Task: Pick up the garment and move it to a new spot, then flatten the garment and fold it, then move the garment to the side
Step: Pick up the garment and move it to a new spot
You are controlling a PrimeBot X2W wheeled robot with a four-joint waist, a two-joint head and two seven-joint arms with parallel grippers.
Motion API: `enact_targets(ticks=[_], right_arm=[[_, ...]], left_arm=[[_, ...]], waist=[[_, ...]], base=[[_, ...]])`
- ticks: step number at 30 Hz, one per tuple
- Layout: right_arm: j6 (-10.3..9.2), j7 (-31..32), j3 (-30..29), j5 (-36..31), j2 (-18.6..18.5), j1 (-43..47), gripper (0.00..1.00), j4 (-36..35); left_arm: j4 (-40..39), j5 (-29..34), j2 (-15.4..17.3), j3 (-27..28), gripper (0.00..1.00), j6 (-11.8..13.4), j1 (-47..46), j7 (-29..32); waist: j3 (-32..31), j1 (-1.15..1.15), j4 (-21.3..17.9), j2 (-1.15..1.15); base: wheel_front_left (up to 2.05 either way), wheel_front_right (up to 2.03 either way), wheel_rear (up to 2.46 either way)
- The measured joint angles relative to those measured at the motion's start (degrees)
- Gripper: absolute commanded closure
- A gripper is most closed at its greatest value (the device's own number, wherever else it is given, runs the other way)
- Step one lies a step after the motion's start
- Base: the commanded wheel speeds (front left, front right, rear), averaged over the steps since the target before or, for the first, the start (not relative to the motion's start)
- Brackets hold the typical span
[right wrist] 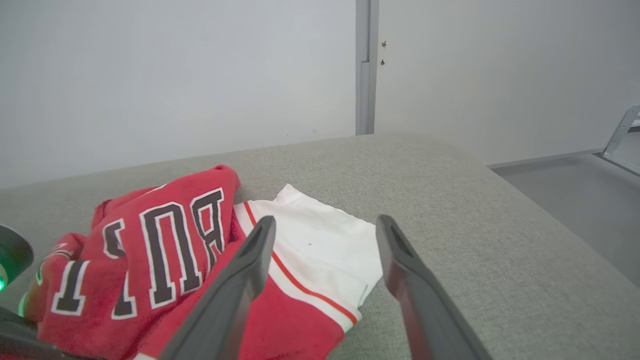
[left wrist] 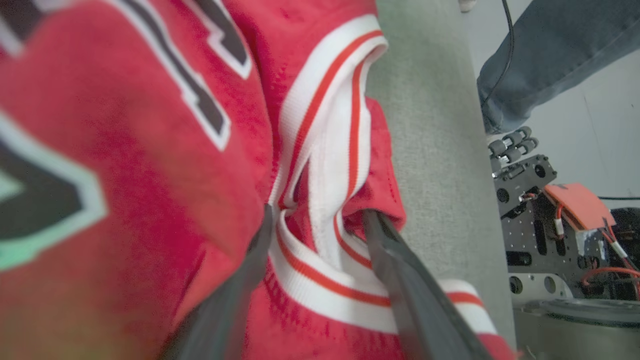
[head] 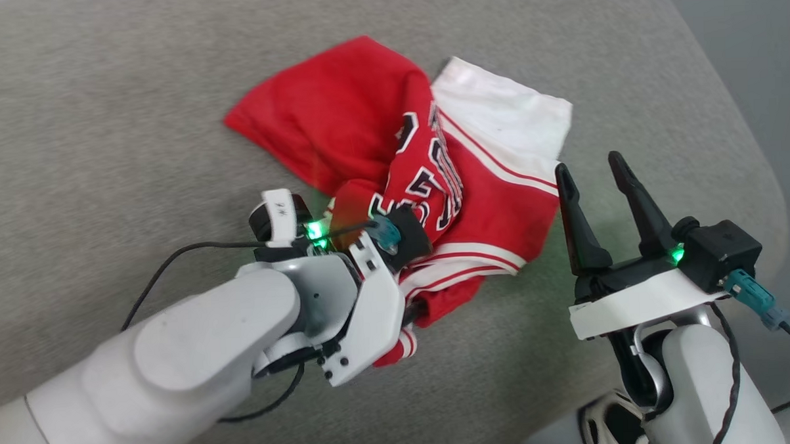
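Left wrist view: the left pincer (left wrist: 319, 210) is seen with its two dark fingers well apart. A loop of striped rib trim (left wrist: 325, 125) lies slack between them, and nothing is judged to be clamped. The garment (left wrist: 125, 150) is pressed close to the lens: red knit, faintly fuzzy, with black white-edged lettering (left wrist: 200, 100). A strip of the grey surface (left wrist: 440, 150) is seen beside it, and a person's denim-clad leg (left wrist: 550, 45) beyond

Head view: the garment is found bunched in a rumpled heap near the middle of the surface, a coarse-woven upholstery with a rounded edge. One white sleeve (head: 509, 113) is spread flat at the heap's far right. The red body is folded over itself and the letters are twisted. The left pincer is buried at the heap's near edge. The right pincer (head: 588, 162) is held just beside the garment's right edge, spread wide and empty

Right wrist view: the sleeve's smooth white corner is framed between the right fingers, apparently clear of them

Judgement: placing at a new spot is taken as done, and flattening is in hand. Two separate edges, sleeve or hem, need to be gripped and drawn apart, since the soft cloth would likely be dragged and bunched if pulled from one point only
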Motion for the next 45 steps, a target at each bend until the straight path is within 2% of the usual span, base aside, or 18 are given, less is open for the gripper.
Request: enact_targets(ticks=[6, 11, 18, 21, 24, 28, 31, 35, 39, 45], right_arm=[[0.0, 0.0, -2.0, -3.6, 0.0, 0.1, 0.0, 1.4], [0.0, 0.0, -4.1, -7.0, 0.0, 0.5, 0.0, 2.9], [0.0, 0.0, -7.1, -11.1, 0.0, 2.1, 0.0, 4.4], [0.0, 0.0, -8.8, -12.6, 0.0, 3.4, 0.0, 5.1], [0.0, 0.0, -10.4, -13.6, 0.0, 4.8, 0.0, 5.3], [0.0, 0.0, -11.7, -14.0, -0.5, 6.7, 0.0, 5.2], [0.0, 0.0, -12.3, -14.0, -0.6, 8.1, 0.0, 4.9], [0.0, 0.0, -12.9, -13.3, -1.0, 9.8, 0.0, 4.8], [0.0, 0.0, -13.0, -12.8, -1.4, 11.2, 0.0, 4.8], [0.0, 0.0, -13.8, -12.0, -1.5, 13.0, 0.0, 2.7]], left_arm=[[0.4, -5.3, 0.1, 0.1, 0.0, 0.1, -2.2, -9.2], [1.3, -12.1, -0.3, 0.0, 0.0, 0.1, -2.1, -21.0], [12.2, -17.9, 0.5, 1.2, 0.0, 0.1, 5.5, -39.6], [17.6, -20.3, -0.1, 3.1, 0.0, 0.1, 10.3, -43.3], [21.3, -20.7, -0.6, 8.7, 0.0, 0.1, 15.1, -44.0], [22.1, -15.8, -1.8, 24.4, 0.0, 1.0, 22.9, -44.1], [20.2, -7.9, -2.1, 35.6, 0.0, 3.1, 30.9, -44.1], [15.2, 1.0, -4.4, 49.8, 0.0, 4.2, 41.6, -44.1], [10.4, 10.2, -6.9, 58.6, 0.0, 4.7, 49.9, -44.1], [3.6, 20.7, -10.3, 66.6, 0.0, 4.1, 58.4, -44.1]], waist=[[-2.3, 0.0, 3.5, 0.0], [-5.2, 0.0, 7.8, 0.0], [-9.9, 0.0, 13.8, 0.0], [-12.1, 0.0, 16.2, 0.0], [-14.3, 0.0, 18.6, 0.0], [-16.9, 0.0, 21.4, 0.0], [-18.8, 0.0, 22.8, 0.0], [-20.8, 0.0, 24.1, 0.0], [-22.4, 0.0, 24.5, 0.0], [-24.3, 0.0, 23.7, 0.0]], base=[[0.0, 0.0, 0.0], [0.0, 0.0, 0.0], [0.0, 0.0, 0.0], [0.0, 0.0, 0.0], [0.0, 0.0, 0.0], [0.0, 0.0, 0.0], [0.0, 0.0, 0.0], [0.0, 0.0, 0.0], [0.0, 0.0, 0.0], [0.0, 0.0, 0.0]])
